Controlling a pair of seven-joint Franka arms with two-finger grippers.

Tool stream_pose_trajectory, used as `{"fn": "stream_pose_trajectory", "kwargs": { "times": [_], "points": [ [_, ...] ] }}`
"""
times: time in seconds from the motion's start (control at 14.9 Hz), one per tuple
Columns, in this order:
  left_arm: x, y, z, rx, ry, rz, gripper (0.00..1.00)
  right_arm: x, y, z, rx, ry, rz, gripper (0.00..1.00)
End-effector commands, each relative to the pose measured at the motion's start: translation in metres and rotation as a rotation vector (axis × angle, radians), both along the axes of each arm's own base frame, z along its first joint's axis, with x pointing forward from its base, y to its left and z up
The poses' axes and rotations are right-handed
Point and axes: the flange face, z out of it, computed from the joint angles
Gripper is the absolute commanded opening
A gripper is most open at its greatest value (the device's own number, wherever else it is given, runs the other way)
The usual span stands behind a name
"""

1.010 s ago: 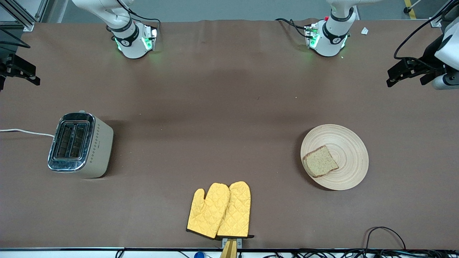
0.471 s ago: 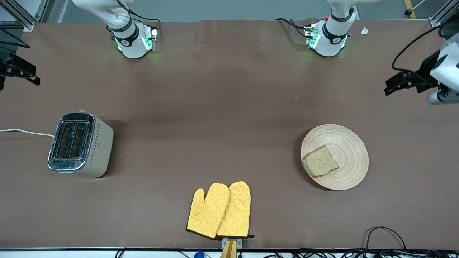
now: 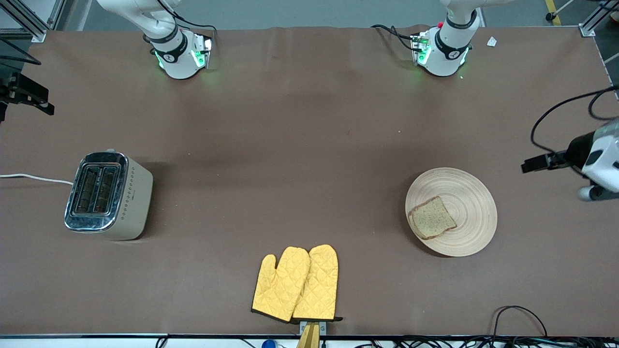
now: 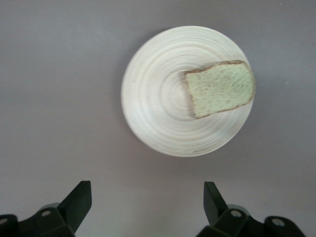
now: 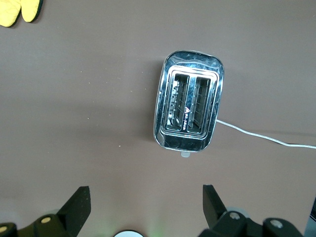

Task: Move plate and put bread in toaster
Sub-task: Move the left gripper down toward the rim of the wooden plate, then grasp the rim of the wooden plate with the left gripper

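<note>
The pale wooden plate point(image 3: 471, 205) lies toward the left arm's end of the table, with the brown bread point(image 3: 432, 217) flat on it. In the left wrist view the plate point(image 4: 158, 113) and bread point(image 4: 219, 89) sit well clear of my open, empty left gripper point(image 4: 147, 190). That left gripper point(image 3: 534, 165) hangs over the table's edge strip beside the plate. The cream toaster point(image 3: 109, 195) stands at the right arm's end with both slots empty. My right gripper point(image 3: 29, 94) waits up in the air there, open and empty point(image 5: 146, 192), looking down on the toaster point(image 5: 189, 106).
A pair of yellow oven mitts point(image 3: 297, 285) lies by the table edge nearest the front camera, midway along it. The toaster's white cord point(image 3: 34, 178) runs off the right arm's end. Black cables point(image 3: 517, 319) loop at the near edge below the plate.
The left gripper has come lower and moved a little toward the front camera, still high above the table. The right arm, plate, bread and toaster have not moved.
</note>
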Motion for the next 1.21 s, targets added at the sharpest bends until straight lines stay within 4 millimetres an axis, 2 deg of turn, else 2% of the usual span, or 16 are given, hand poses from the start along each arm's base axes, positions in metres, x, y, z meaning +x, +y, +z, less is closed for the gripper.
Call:
{"fn": "stream_pose_trajectory", "kwargs": {
  "times": [0.0, 0.07, 0.2, 0.4, 0.67, 0.81, 0.88, 1.01, 1.14],
  "points": [
    [0.025, 0.056, -0.067, -0.218, 0.057, 0.15, 1.0, -0.004, 0.001, 0.001, -0.003, 0.0, 0.007, 1.0],
    [0.03, 0.075, -0.089, -0.294, 0.058, 0.191, 1.0, -0.004, 0.001, 0.001, -0.003, 0.0, 0.007, 1.0],
    [0.036, 0.089, -0.122, -0.383, 0.049, 0.195, 1.0, -0.004, -0.002, 0.001, -0.002, 0.001, 0.001, 1.0],
    [0.036, 0.119, -0.164, -0.493, 0.064, 0.283, 1.0, -0.004, -0.002, 0.001, -0.002, -0.002, 0.001, 1.0],
    [0.034, 0.162, -0.211, -0.556, -0.015, 0.264, 1.0, -0.004, -0.003, 0.001, -0.002, -0.002, 0.0, 1.0],
    [0.035, 0.166, -0.24, -0.63, -0.034, 0.283, 1.0, -0.004, -0.002, 0.001, -0.002, 0.003, 0.003, 1.0],
    [0.036, 0.164, -0.25, -0.662, -0.046, 0.277, 0.97, -0.004, -0.002, 0.0, -0.001, 0.006, 0.002, 1.0],
    [0.038, 0.16, -0.259, -0.725, -0.063, 0.299, 0.86, -0.004, -0.002, 0.001, -0.002, 0.001, 0.003, 1.0],
    [0.039, 0.155, -0.272, -0.757, -0.055, 0.316, 0.83, -0.004, -0.001, 0.0, -0.001, 0.006, 0.004, 1.0]
  ]
}}
